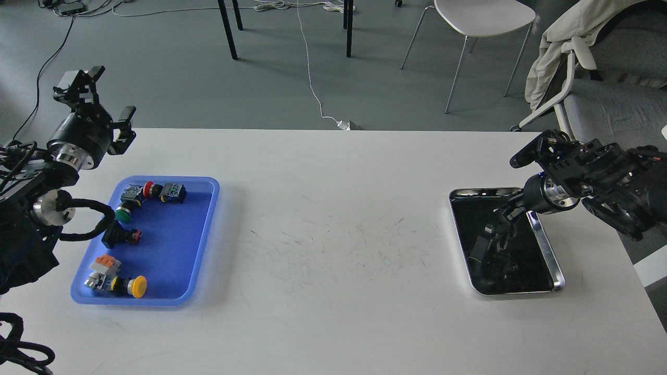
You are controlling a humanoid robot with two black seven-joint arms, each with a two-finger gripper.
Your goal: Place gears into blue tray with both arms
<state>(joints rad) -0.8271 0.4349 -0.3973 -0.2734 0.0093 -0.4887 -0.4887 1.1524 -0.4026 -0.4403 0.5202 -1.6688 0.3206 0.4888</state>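
1. White table (333, 219), scuffed with fine dark marks in the middle, carries two trays set well apart; grey floor beyond it holds one white chair (482, 21), dark table legs, a trailing white cable and, far right, a seat draped with a pale cloth.
2. Two black arms enter, one from each side. Left arm's cable loop overlaps the left rim of the blue tray.
3. Blue tray (200, 234) lies on the left of the table, its right half bare.
4. Steel tray (552, 255) with a dark inside lies on the right.
5. Left gripper (96, 99) is raised beyond the table's far left corner, fingers spread wide, holding nothing.
6. Right gripper (490, 245) reaches down into the steel tray; dark against dark, so I cannot tell whether it is spread or closed.
7. Push-button switches (130, 284) sit along the blue tray's left side: about five, with red, green and yellow caps among them.
8. Gears cannot be made out in the steel tray's dark inside.
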